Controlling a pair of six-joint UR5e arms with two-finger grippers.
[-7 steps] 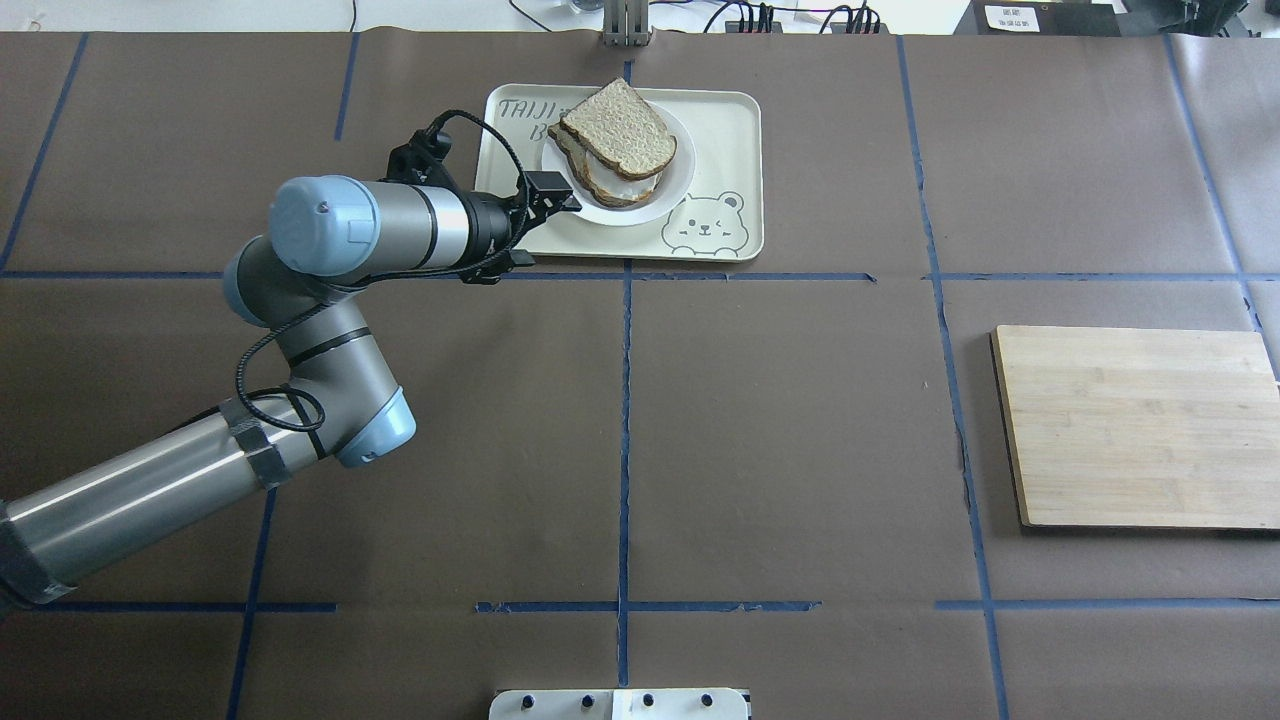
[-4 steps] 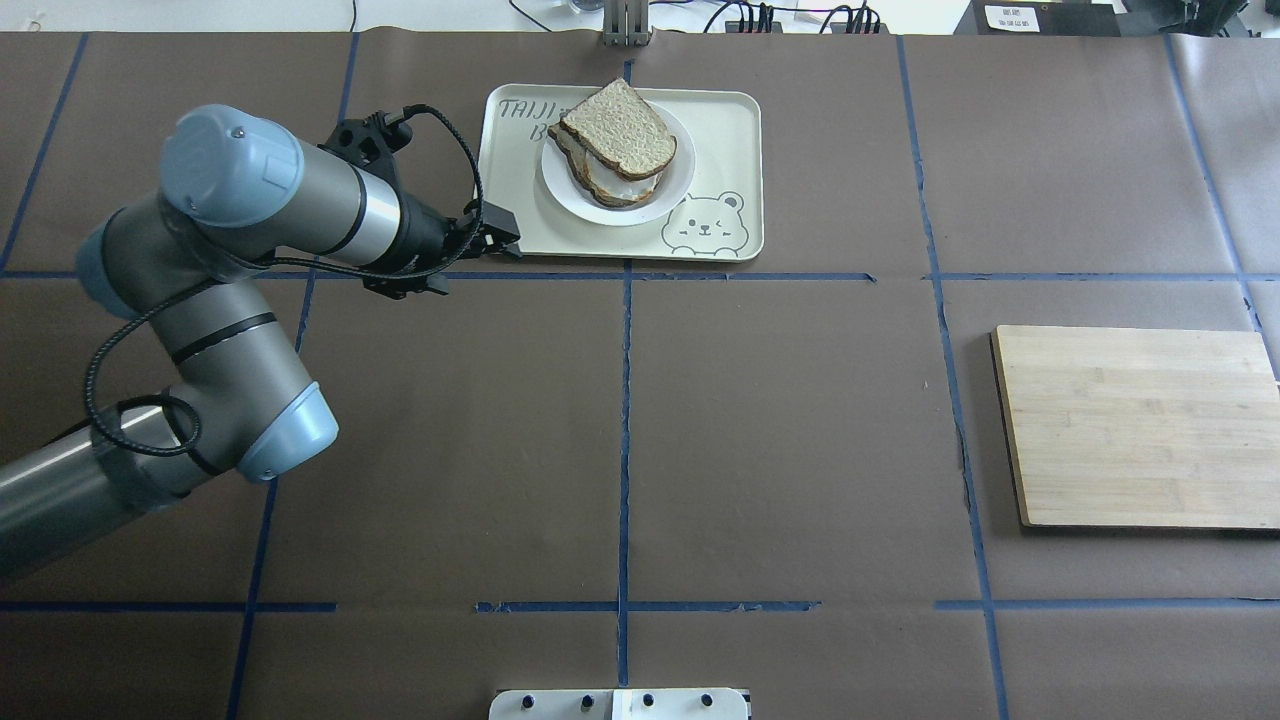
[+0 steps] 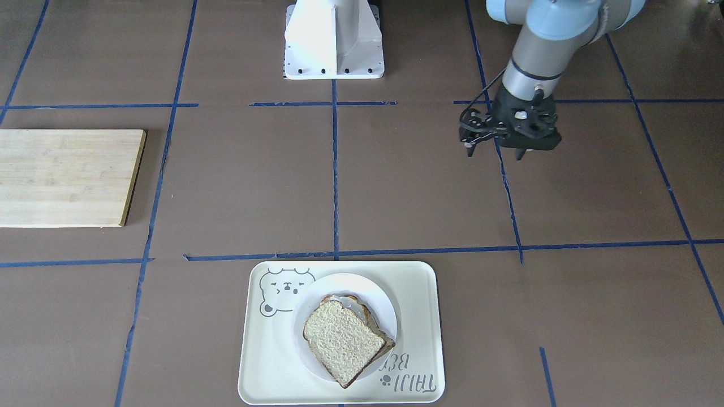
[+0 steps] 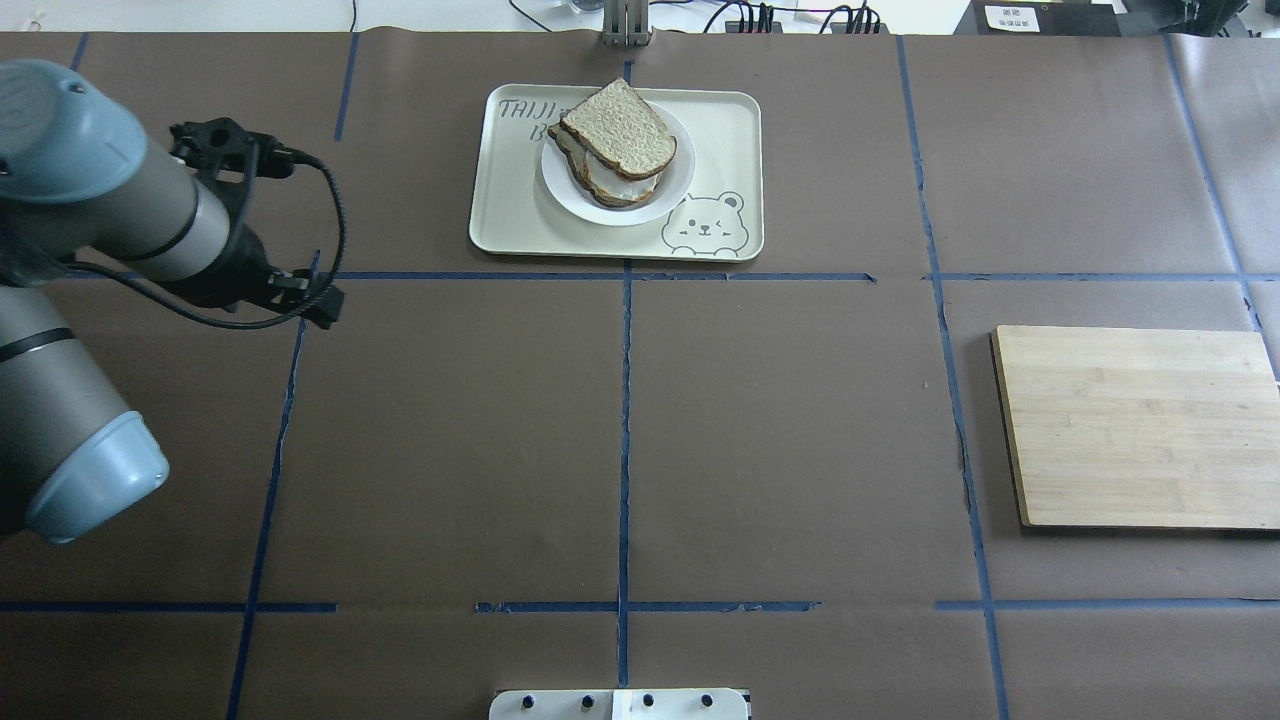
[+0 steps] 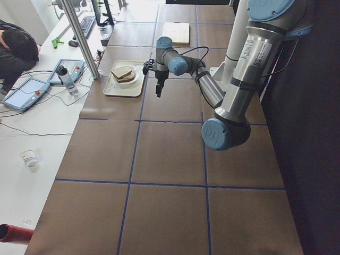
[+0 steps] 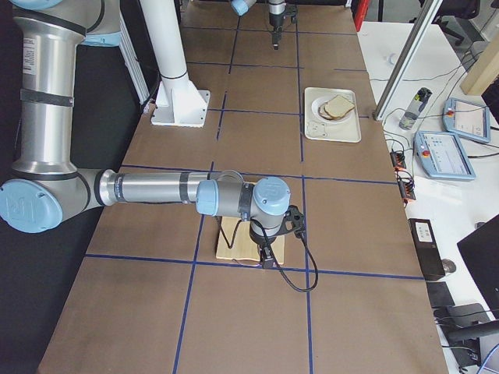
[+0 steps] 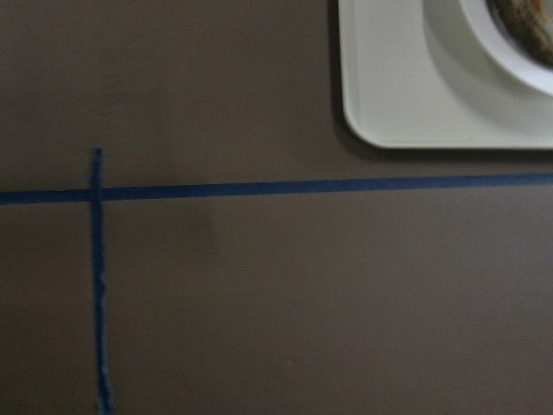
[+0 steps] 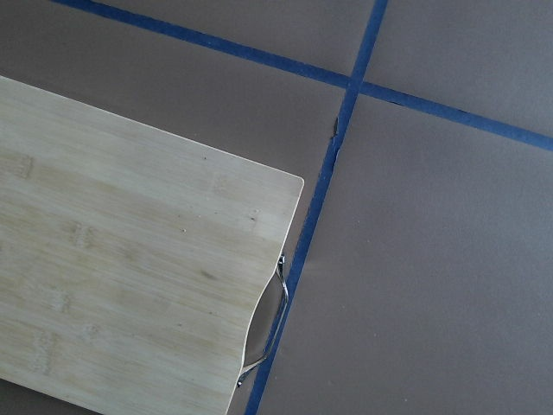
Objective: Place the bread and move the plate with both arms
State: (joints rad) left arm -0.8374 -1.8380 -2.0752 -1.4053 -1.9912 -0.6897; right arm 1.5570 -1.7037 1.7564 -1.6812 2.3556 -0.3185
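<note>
White plate (image 4: 642, 211) looks hard, slippery; pinch its 6 o'clock rim; bread (image 4: 620, 130) looks soft, light; left tool (image 4: 320, 300) gap: can't tell.

Two arms for you to log: left arm (image 4: 120, 215), right arm (image 6: 148, 188) (both silver-grey with blue caps). One white pedestal base (image 3: 334, 37). One cream tray (image 4: 725, 130), one plate (image 4: 558, 190). You get two slices in all: one plain bread (image 4: 620, 128), one lower slice (image 4: 618, 188) under it. One wooden cutting board (image 4: 1135, 425). Off the table edge you can count one person (image 5: 13, 50), one bottle (image 6: 412, 107), and two screens: near screen (image 6: 443, 154), far screen (image 6: 466, 118).
</note>
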